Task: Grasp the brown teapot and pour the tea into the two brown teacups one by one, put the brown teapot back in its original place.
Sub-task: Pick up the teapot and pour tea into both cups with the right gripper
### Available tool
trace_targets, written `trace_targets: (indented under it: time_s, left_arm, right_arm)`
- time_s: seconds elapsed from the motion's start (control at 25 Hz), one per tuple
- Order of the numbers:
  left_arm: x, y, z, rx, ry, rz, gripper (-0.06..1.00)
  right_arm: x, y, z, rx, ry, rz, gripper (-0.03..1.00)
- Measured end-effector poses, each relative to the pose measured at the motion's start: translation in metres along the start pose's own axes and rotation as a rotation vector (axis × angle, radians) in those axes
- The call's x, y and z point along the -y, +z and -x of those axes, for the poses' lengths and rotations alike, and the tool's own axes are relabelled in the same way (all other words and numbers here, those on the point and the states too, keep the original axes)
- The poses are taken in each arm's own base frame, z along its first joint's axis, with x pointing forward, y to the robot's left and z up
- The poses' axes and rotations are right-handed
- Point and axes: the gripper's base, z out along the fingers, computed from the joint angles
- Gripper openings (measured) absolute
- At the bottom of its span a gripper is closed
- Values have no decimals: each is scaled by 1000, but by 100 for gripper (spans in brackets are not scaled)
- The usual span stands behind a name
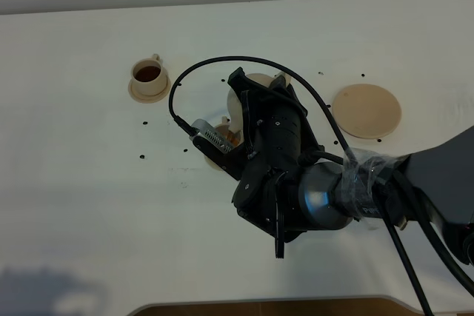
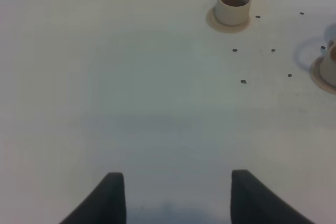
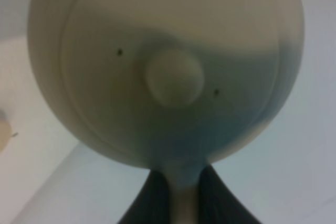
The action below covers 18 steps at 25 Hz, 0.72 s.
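Note:
My right gripper (image 3: 181, 195) is shut on the loop handle of the brown teapot (image 3: 168, 61), whose knobbed lid fills the right wrist view. From above, the arm covers most of the teapot (image 1: 235, 105), which is held tilted over the nearer teacup (image 1: 224, 135); that cup is half hidden and shows some tea. The far teacup (image 1: 148, 75) stands on its saucer with dark tea inside. The wide round saucer (image 1: 366, 110), the original place, lies bare at the right. My left gripper (image 2: 176, 182) is open over bare table, well short of the far teacup (image 2: 233, 6).
The white table (image 1: 89, 205) has small dark screw holes between the cups. A black cable loops off the right wrist above the teapot. The table's front edge runs along the bottom of the exterior high view.

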Motion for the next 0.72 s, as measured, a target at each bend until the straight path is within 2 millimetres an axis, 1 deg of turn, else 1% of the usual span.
trace_targets:
  time_s: [0.72]
  left_arm:
    - [0, 0, 0, 0, 0, 0, 49]
  right_arm:
    - [2, -3, -2, -40, -63, -14, 11]
